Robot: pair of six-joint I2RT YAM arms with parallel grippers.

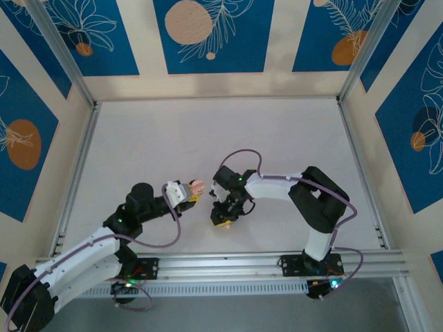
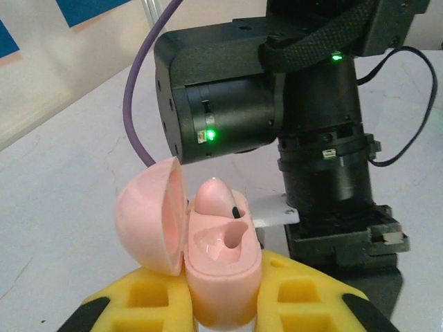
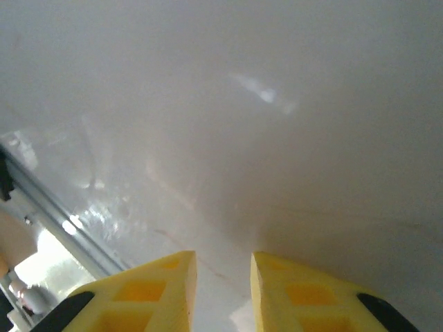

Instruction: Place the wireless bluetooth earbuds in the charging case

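While the left gripper (image 2: 221, 301) has its yellow jaws clamped on the base of the pink charging case (image 2: 223, 266), the right gripper (image 3: 223, 290) hangs over the white worktop (image 3: 291, 138) with its jaws a narrow slit apart. Whether anything sits pinched low in that slit I cannot tell. From where I stand, the case is held near the middle of the worktop, with the right gripper close by at about four o'clock of it.

The clamshell lid (image 2: 149, 214) hangs open at nine o'clock of the case body. One pale pink earbud (image 2: 213, 197), glossy and bean-shaped with a small black tip, is seated in the twelve o'clock socket. The six o'clock socket (image 2: 228, 241) is bare, a smooth moulded hollow.

To do this step well, I'd say the second bud should come down slowly, stem first and lined up with that hollow, while the left arm holds the case level. A skewed entry would probably jam it on the rim or nudge the lid.
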